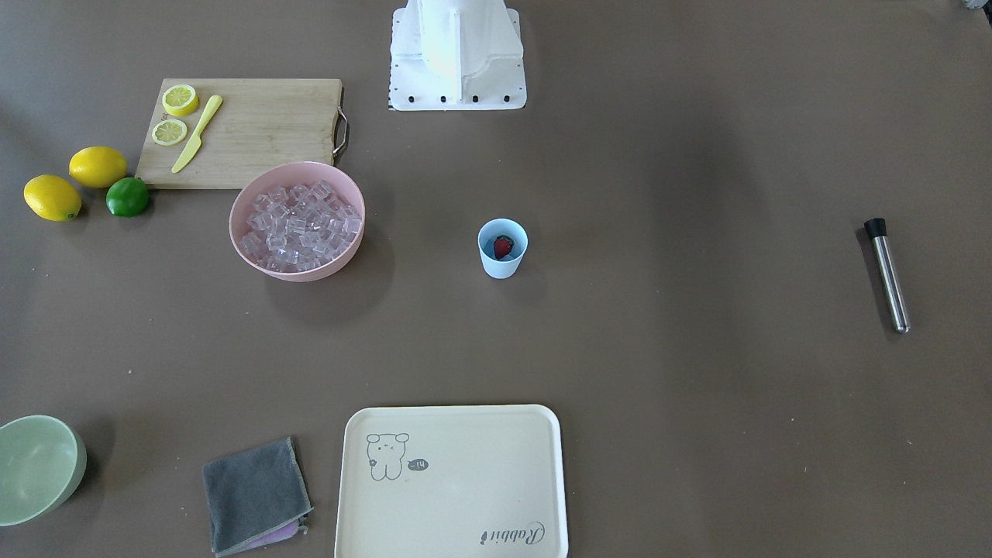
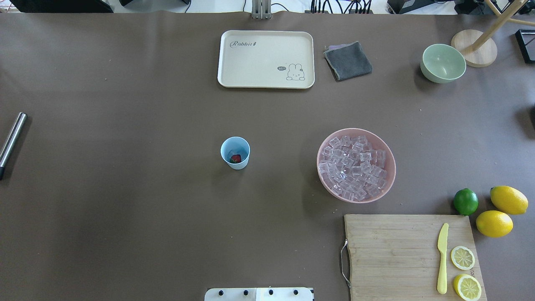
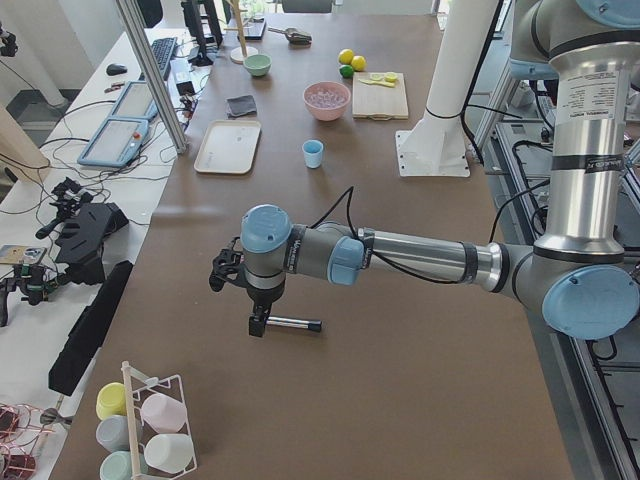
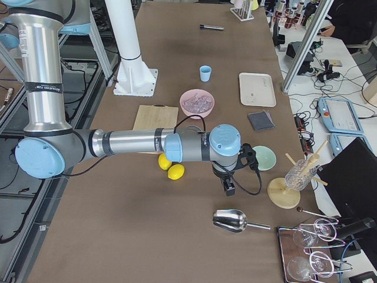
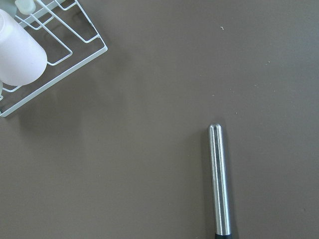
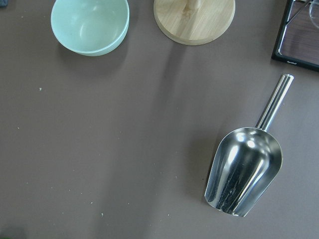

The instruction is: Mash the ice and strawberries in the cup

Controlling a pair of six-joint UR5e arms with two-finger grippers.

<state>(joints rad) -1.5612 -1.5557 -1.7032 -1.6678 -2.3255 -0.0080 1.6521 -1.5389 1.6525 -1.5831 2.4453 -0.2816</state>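
light blue cup [image 2: 235, 153] sits in the middle of the bench [image 2: 125, 217], strawberry [image 2: 235, 158] inside. ice [image 2: 355, 167] is in the pink bowl [image 2: 320, 161] at its 3 o'clock. cup looks light and tippy, so steady its wall. left fingers [image 3: 258, 324], right fingers [image 4: 228, 188]: can't tell if spread.

Brown table [image 2: 125, 209] carries cup [image 2: 228, 147], pink bowl [image 2: 319, 175], tray [image 2: 259, 62], cloth [image 2: 347, 61], cutting board [image 2: 388, 251], steel rod [image 2: 11, 140].

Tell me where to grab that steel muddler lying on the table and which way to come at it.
Take the muddler on its bare steel shaft, toward the rounded end away from the black head, coming straight down from above with jaws set across its width. It lies flat on the table, slim and round, so only its two long sides offer a pinch.
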